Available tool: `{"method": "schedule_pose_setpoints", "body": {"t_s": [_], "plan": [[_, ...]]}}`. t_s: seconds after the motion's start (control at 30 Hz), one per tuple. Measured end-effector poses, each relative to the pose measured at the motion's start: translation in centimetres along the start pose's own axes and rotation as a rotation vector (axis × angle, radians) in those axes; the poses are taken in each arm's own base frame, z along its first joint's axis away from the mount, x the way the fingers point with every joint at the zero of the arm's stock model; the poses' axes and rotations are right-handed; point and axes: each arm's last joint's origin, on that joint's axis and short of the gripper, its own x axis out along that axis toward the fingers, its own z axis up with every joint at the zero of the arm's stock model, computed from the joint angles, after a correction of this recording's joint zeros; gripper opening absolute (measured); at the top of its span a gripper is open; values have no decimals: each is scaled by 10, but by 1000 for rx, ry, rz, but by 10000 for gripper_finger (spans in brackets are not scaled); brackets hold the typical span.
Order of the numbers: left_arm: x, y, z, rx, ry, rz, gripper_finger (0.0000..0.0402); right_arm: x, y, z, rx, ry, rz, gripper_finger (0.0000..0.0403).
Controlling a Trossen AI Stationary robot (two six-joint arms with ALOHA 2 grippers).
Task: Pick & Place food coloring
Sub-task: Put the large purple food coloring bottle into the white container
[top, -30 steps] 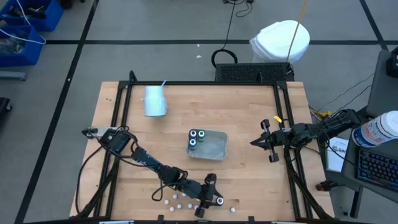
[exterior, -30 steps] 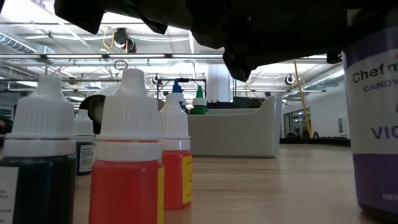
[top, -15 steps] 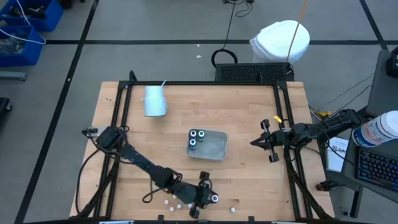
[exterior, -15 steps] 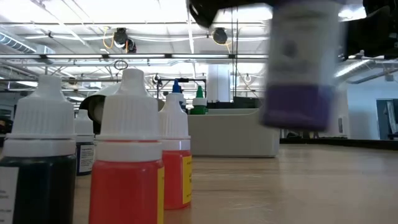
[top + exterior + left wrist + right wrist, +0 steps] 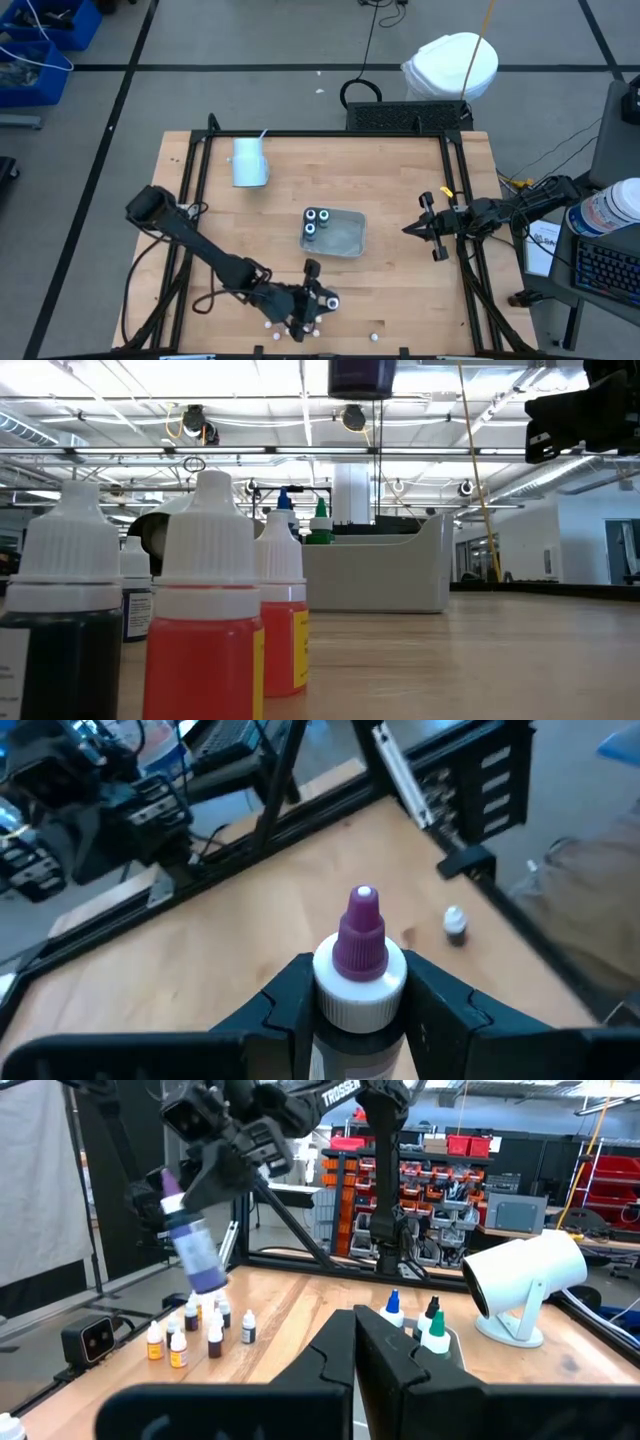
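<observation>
Since 1 second ago, the left gripper (image 5: 360,1010) has lifted a clamped violet-capped bottle (image 5: 360,960) off the table (image 5: 400,200).

Two dark, jointed arms trailing black cables.

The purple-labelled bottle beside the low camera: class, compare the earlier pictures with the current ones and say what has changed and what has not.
The left gripper, shut on the purple-capped violet bottle, has lifted it off the wooden table and carried it leftward; only its base now shows at the low view's top. Unchanged: the small red-bodied, white-capped bottles, the grey tray, the white lamp-like cylinder, and the right gripper, shut at the table's right edge.
</observation>
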Motion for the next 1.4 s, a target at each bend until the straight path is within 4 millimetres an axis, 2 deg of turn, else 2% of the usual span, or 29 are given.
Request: {"method": "schedule_pose_setpoints", "body": {"t_s": [0.2, 0.4, 0.6, 0.73, 0.83, 0.93, 1.17, 1.27, 1.4], "plan": [[0, 5, -7, 24, 75, 11, 120, 0, 0, 0, 3, 1, 0, 0], [0, -5, -22, 41, 106, -69, 120, 0, 0, -1, 2, 7, 1, 0], [-9, -13, -40, -7, 20, -63, 120, 0, 0, -1, 2, 8, 0, 0], [-24, -11, -63, -60, -74, -47, 120, 0, 0, -1, 3, 9, 1, 0], [-35, 3, -75, -130, -152, 21, 120, 0, 0, -1, 2, 13, 1, 0], [-36, 24, -84, -237, -188, 94, 120, 0, 0, -1, 1, 13, 0, 0], [-22, 62, -95, -381, -187, 187, 120, 1, 0, -2, -1, 17, 0, 0], [-13, 70, -96, -418, -167, 266, 120, 1, 0, -2, 1, 17, 0, 0], [1, 67, -89, -469, -142, 380, 120, 1, 0, -2, 1, 19, 0, 0]]}}
